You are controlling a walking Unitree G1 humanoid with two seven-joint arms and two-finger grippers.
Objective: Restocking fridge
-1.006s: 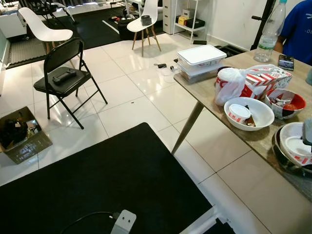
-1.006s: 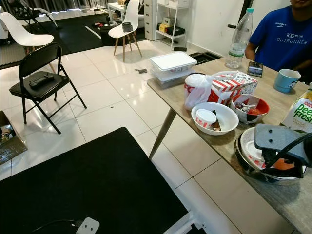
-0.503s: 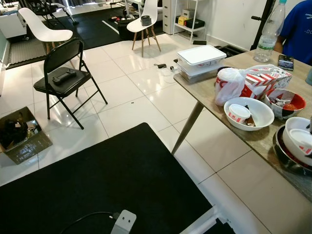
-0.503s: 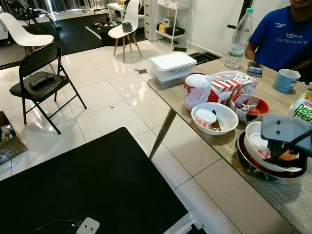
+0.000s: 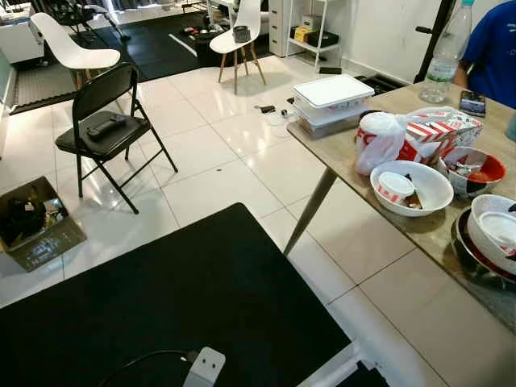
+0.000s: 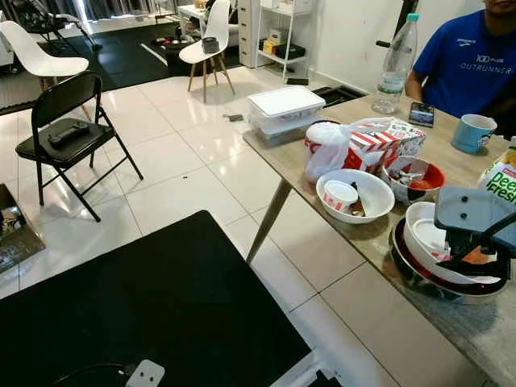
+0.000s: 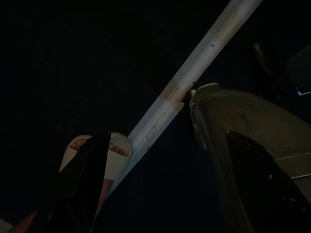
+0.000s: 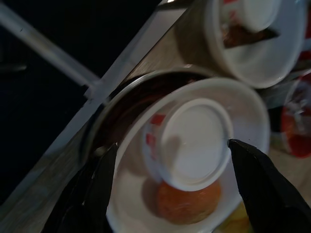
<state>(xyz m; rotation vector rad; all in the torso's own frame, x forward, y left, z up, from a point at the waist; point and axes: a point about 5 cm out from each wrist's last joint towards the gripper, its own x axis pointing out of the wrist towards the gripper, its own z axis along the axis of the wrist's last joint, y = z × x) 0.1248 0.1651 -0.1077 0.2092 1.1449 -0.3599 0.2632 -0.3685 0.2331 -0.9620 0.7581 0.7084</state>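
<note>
- Drifting rightward since a second ago, the right arm's wrist block is now sitting further off over the stacked dishes; in the left eye view the white bowl (image 5: 493, 234) is showing uncovered at the table (image 5: 379, 121) edge.
- Right eye view: the right claw (image 6: 472, 262) is hanging directly above that bowl, which is resting inside a dark-rimmed dish (image 6: 419, 278); the left arm is hanging idle, so the right one is the nearer.
- Left wrist view: the left claw (image 7: 146, 194) is pointing at dark floor and a sandalled foot (image 7: 97, 153), its fingers apart on nothing.
- Right wrist view: the fingers are spread wide, released, straddling the bowl; the tub (image 8: 192, 141) is lying tilted between them, lid facing the camera, touching an orange piece (image 8: 187, 204).
</note>
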